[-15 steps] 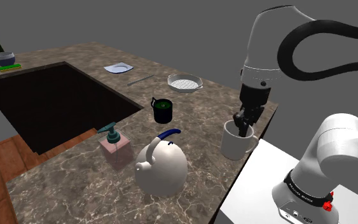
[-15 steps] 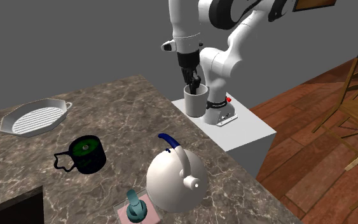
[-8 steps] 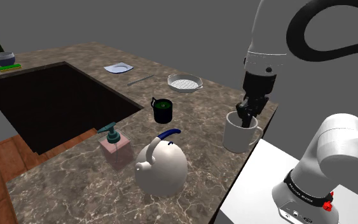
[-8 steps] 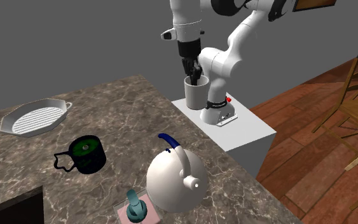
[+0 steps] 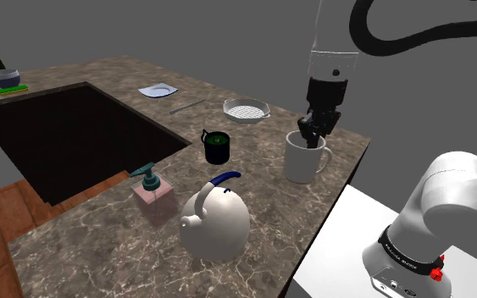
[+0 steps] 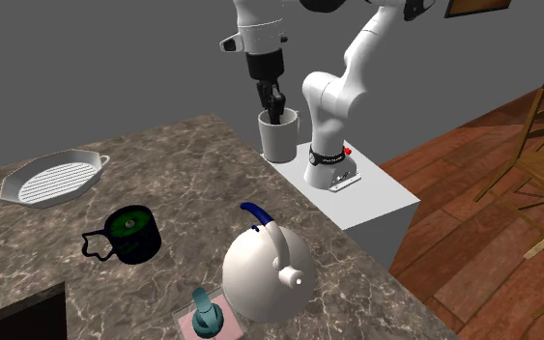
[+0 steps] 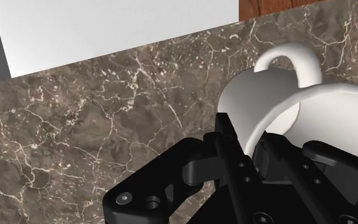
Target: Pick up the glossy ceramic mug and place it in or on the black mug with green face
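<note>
Gripper (image 5: 313,140) clamps the white mug (image 5: 301,165) by its wall, one finger inside, likely keeping its base free for stacking. Black mug (image 5: 216,149) stands upright, well apart.

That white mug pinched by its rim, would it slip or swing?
Probably stiff: the white mug shows no bending in the tool. Clasped at one side of the rim, its smooth wall may slip or tilt.

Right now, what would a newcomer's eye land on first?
The gripper clasps the white mug by its rim at a corner of the marble counter. The black mug with a green inside stands mid-counter, to the shoulder view's left, and a white kettle with a blue handle sits nearer that camera.
</note>
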Tool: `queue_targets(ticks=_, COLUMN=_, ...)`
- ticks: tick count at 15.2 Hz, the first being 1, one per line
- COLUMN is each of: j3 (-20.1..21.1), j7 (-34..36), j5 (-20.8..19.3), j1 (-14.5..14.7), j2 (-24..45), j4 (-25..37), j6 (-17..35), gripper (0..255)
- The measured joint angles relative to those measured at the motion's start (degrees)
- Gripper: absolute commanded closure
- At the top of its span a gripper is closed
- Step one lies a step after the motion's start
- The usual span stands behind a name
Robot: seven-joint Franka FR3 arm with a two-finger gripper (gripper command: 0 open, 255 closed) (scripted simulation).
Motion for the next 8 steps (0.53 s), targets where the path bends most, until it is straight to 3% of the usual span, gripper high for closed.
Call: queue_targets(ticks=8, j3=-0.65, j7=-1.91, j5=-2.96, j1=-2.86, j2=18.82, j4=14.15, j6=4.36, gripper=255)
